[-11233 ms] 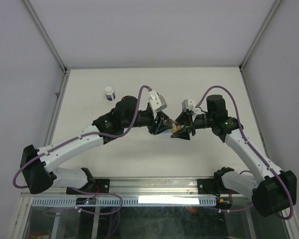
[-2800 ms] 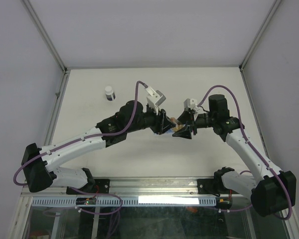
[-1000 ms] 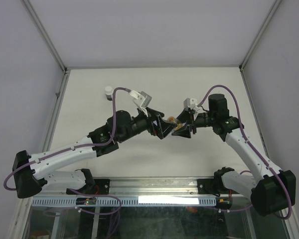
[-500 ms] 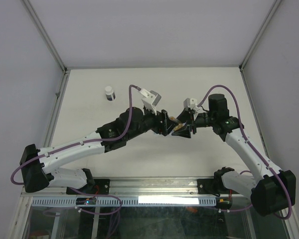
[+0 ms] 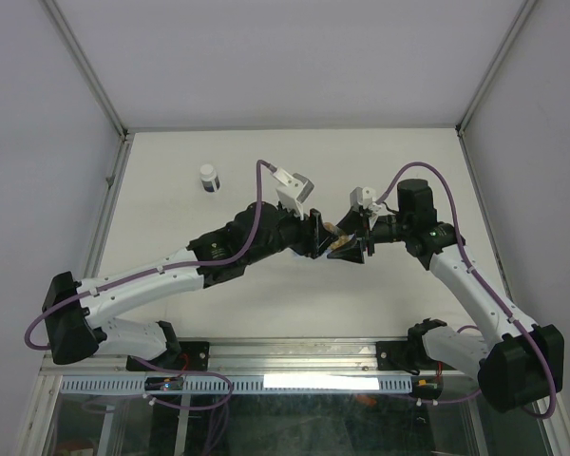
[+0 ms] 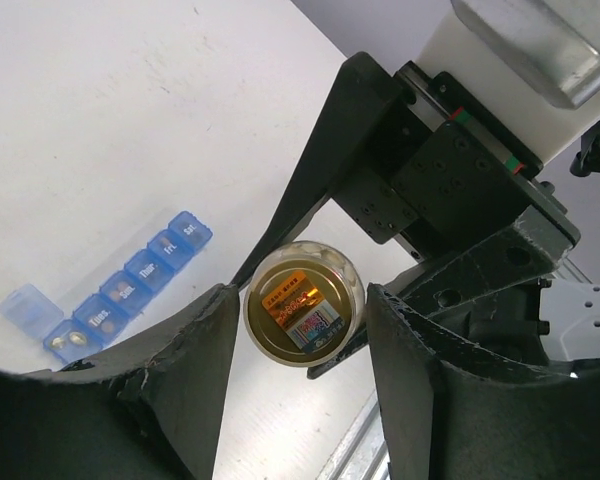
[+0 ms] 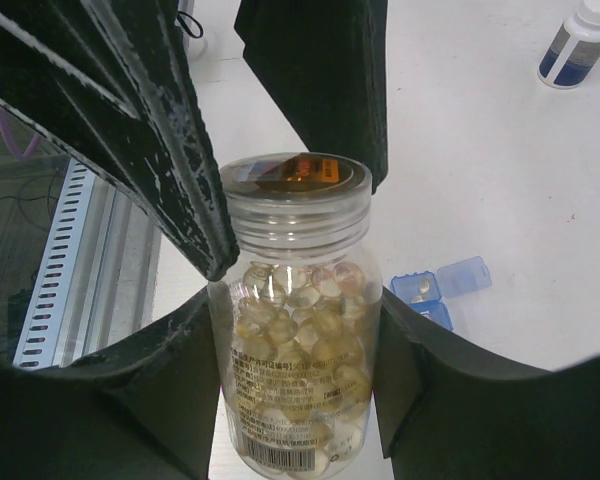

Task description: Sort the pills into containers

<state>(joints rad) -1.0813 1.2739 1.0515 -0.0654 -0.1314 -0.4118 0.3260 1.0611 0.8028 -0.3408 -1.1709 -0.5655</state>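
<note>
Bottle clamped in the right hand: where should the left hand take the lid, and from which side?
Take the lid by its round side wall, one finger on each side, coming end-on along the bottle axis. The lid's flat top faces the left hand squarely, and the right hand occupies the body, leaving only the lid free.

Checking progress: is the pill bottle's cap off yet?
No, the clear screw cap sits on the pill bottle, which the right gripper holds.

Pills (image 7: 300,300) inside pill bottle (image 7: 292,215), held above table (image 5: 294,161) centre. Pill organiser (image 6: 130,290) on table at bottle's 9 o'clock, left wrist view. Vial (image 5: 208,178) at 10 o'clock overhead, well apart.
</note>
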